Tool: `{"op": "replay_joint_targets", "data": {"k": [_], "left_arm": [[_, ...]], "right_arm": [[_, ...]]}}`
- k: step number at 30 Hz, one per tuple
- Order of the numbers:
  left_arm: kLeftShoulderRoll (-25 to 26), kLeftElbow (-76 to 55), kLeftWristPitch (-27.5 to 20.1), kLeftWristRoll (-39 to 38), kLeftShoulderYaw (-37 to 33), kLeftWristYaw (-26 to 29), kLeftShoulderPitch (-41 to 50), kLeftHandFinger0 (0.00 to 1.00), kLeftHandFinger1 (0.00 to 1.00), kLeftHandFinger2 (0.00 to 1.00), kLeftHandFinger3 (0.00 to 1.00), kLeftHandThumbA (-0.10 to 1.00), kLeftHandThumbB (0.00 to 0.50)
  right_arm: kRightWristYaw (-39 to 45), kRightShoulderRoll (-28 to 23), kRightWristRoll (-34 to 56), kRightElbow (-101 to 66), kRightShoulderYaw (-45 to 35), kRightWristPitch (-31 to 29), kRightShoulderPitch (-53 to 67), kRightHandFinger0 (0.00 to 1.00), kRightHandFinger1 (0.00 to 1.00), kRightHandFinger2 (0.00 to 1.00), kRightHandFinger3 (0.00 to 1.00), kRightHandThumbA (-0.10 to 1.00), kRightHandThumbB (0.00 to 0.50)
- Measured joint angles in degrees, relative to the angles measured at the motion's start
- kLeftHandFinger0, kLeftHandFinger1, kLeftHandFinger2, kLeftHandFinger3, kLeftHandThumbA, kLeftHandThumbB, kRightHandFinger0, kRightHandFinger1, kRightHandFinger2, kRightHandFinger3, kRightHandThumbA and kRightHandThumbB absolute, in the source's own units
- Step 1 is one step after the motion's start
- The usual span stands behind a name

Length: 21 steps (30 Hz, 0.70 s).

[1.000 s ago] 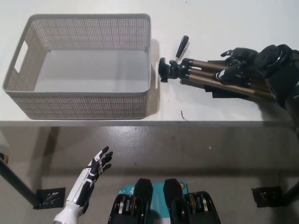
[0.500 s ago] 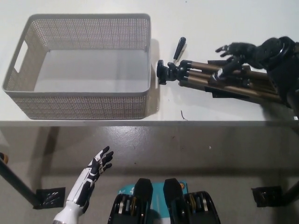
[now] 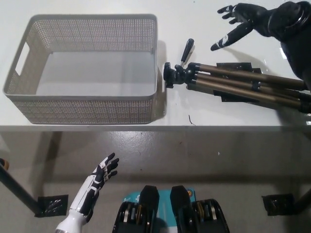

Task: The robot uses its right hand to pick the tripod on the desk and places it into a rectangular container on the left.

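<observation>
A tripod with bronze legs and a black head lies flat on the white desk, its head pointing left toward the basket and its black handle toward the back of the desk. My black right hand hovers open above the desk, up and away from the tripod legs, touching nothing. The rectangular grey mesh container stands at the desk's left and holds nothing. My white left hand rests open below the desk's front edge at lower left.
The desk's front edge runs across the middle of the view, with grey floor below it. A thin dark scrap lies near that edge. The tripod's head lies close to the container's right wall.
My right hand has let go of the tripod legs and risen toward the back of the desk, fingers spread. The tripod has settled flat, slightly shifted. The left hand has not moved.
</observation>
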Motion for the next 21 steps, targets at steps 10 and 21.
{"op": "replay_joint_targets", "data": {"k": [10,21], "left_arm": [[0.01,0.0,0.0,-0.03,0.03,-0.23,0.07,1.0,1.0,1.0,1.0,1.0,0.5],[0.06,0.0,0.0,-0.03,0.03,-0.29,-0.06,1.0,1.0,1.0,1.0,1.0,0.5]], "right_arm": [[-0.75,2.11,-1.52,2.27,5.04,-0.7,7.16,1.0,1.0,1.0,1.0,1.0,0.5],[-2.21,2.6,-3.2,2.04,9.25,-1.8,8.22,1.0,1.0,1.0,1.0,1.0,0.5]]}}
